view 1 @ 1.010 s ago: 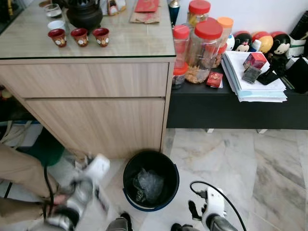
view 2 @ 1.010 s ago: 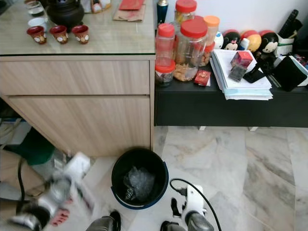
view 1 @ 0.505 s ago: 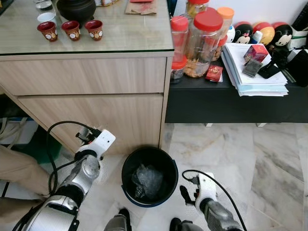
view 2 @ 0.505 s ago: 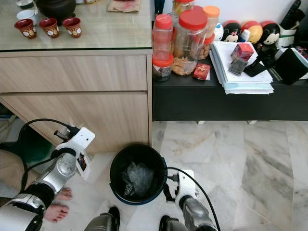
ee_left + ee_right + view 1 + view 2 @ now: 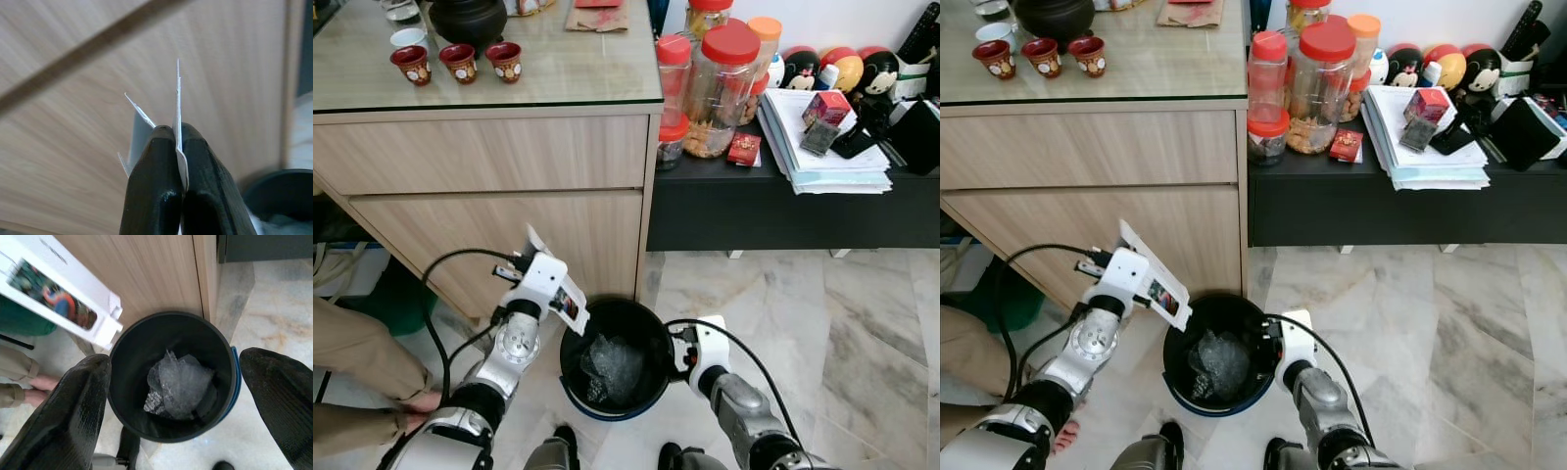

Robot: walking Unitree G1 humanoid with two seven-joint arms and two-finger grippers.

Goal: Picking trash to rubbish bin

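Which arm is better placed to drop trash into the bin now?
Left: the left gripper is shut on the white carton at the black bin's rim; the right gripper is open, holding nothing.

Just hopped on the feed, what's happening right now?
The left gripper is shut on a flat white box, holding it at the rim of the black bin by the wooden cabinet. The right gripper hangs open above the bin, which has crumpled plastic inside. The box is not yet dropped in.
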